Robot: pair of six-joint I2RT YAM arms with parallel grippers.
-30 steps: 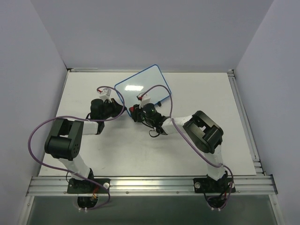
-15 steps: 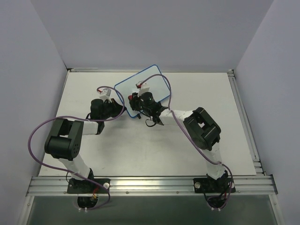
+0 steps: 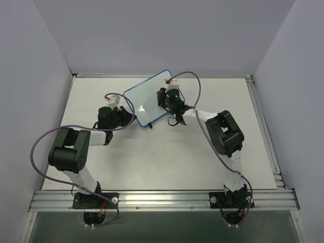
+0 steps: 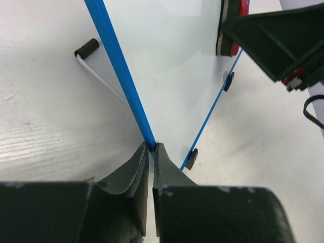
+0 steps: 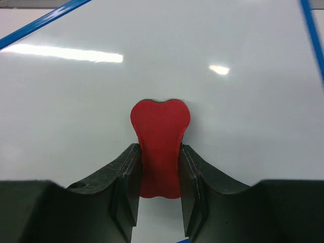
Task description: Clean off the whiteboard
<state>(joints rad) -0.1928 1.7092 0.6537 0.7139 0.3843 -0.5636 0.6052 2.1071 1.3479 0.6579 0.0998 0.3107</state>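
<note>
Right hand (image 5: 159, 149) is pinching the red eraser (image 5: 159, 121), pressing it on the whiteboard (image 5: 228, 126); left hand (image 4: 152, 148) is pinching the whiteboard's edge.

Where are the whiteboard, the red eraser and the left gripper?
whiteboard (image 3: 147, 98), top external view, bare white face.
red eraser (image 5: 160, 144), right wrist view, middle of its body.
left gripper (image 4: 152, 149), left wrist view, between its fingertips on the rim.
</note>
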